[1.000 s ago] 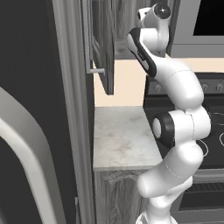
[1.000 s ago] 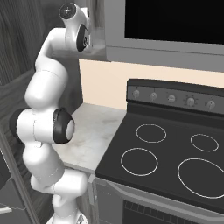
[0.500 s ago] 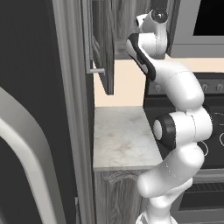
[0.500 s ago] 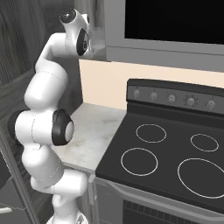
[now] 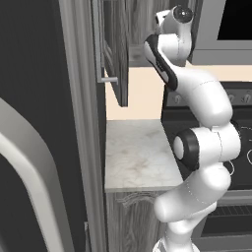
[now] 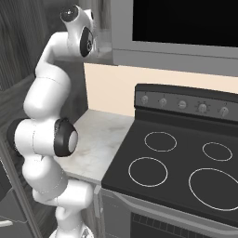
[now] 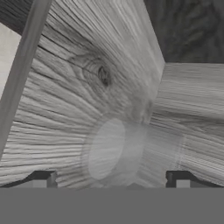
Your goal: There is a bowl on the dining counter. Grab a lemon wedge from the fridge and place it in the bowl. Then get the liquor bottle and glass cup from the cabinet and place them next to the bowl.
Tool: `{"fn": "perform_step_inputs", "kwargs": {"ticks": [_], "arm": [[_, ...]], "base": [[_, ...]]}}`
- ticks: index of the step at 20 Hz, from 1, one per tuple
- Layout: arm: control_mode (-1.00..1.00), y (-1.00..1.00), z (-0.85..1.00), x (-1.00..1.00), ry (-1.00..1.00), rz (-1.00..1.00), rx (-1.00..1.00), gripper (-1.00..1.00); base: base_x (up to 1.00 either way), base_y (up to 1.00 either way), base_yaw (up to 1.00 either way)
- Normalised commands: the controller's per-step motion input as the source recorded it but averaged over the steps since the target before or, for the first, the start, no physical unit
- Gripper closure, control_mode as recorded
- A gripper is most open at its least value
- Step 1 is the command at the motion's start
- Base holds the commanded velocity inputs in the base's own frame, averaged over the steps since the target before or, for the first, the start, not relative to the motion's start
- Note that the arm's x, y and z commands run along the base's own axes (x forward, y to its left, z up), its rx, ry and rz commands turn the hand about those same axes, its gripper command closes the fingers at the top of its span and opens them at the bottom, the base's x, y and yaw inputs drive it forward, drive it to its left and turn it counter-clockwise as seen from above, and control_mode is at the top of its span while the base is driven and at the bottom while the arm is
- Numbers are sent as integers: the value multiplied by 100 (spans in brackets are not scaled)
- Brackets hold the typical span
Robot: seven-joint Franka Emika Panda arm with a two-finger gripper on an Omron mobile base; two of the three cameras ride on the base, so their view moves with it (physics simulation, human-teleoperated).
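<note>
While my pincer stands spread inside the dark grey wood-grain cabinet, the faint clear glass cup lies between its tips, untouched.

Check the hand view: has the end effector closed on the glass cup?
No. The end effector fingertips stand wide apart on either side of the glass cup, without touching it.

glass cup: 1 | cabinet: 1 | stove: 1 | burner rings: 4 | stove knobs: 5
</note>
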Motion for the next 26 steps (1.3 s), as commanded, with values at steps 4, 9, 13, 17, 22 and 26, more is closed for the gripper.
{"fn": "perform_step_inputs", "kwargs": {"ticks": [4, 9, 13, 17, 22, 26], "arm": [[-100, -7, 45, 5, -9, 0, 0, -100], [-100, 0, 20, 45, 4, 0, 0, -100], [-100, 0, 8, 35, 11, 0, 0, -100], [-100, 0, 0, 11, 6, 0, 0, -100], [-100, 0, 0, 2, 3, 0, 0, -100], [-100, 0, -3, 0, 2, 0, 0, -100]], "base": [[0, 0, 0], [0, 0, 0], [0, 0, 0], [0, 0, 0], [0, 0, 0], [0, 0, 0]]}}
